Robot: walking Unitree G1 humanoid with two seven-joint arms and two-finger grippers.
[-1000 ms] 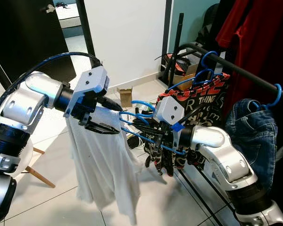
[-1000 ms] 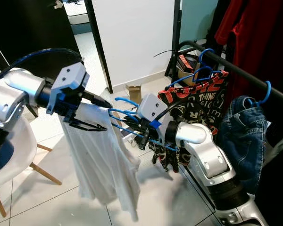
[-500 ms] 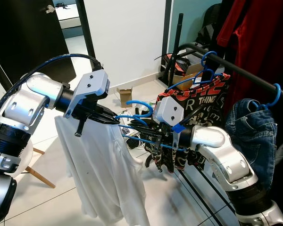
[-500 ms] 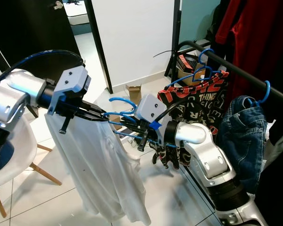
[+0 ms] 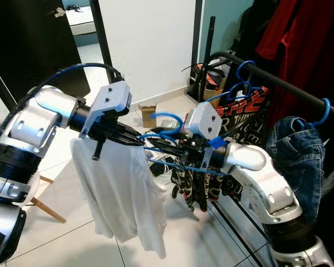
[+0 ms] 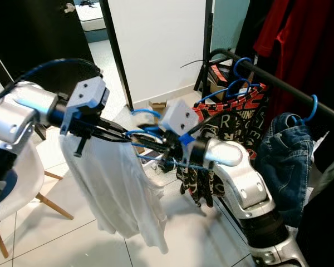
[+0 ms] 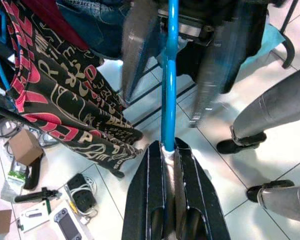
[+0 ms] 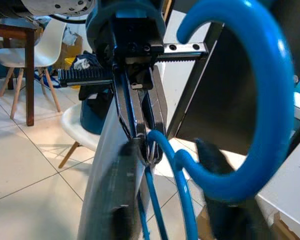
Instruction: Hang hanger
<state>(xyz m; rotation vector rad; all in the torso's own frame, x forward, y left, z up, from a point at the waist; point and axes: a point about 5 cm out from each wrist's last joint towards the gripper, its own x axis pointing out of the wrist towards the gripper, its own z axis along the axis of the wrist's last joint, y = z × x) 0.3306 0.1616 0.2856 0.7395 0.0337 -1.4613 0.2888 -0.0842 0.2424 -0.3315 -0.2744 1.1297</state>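
Observation:
A blue hanger (image 5: 168, 118) carries a white shirt (image 5: 119, 194) that hangs toward the floor. My left gripper (image 5: 136, 140) is shut on the hanger's blue bar (image 7: 168, 100), at the shirt's shoulder. My right gripper (image 5: 167, 149) faces it from the rail side, and its blurred fingers (image 7: 135, 50) stand apart on either side of the bar, just below the hook (image 8: 245, 100). The black clothes rail (image 5: 284, 83) runs at the right, a little beyond the hook.
On the rail hang a black-and-red printed garment (image 5: 239, 111), jeans (image 5: 298, 150) on blue hangers and a red garment (image 5: 306, 39). A white chair (image 6: 22, 178) stands at the left. A small box (image 5: 148, 114) and cables lie on the tiled floor.
The left gripper stayed nearly still at the hanger bar. The hanger stayed nearly in place; the shirt swung.

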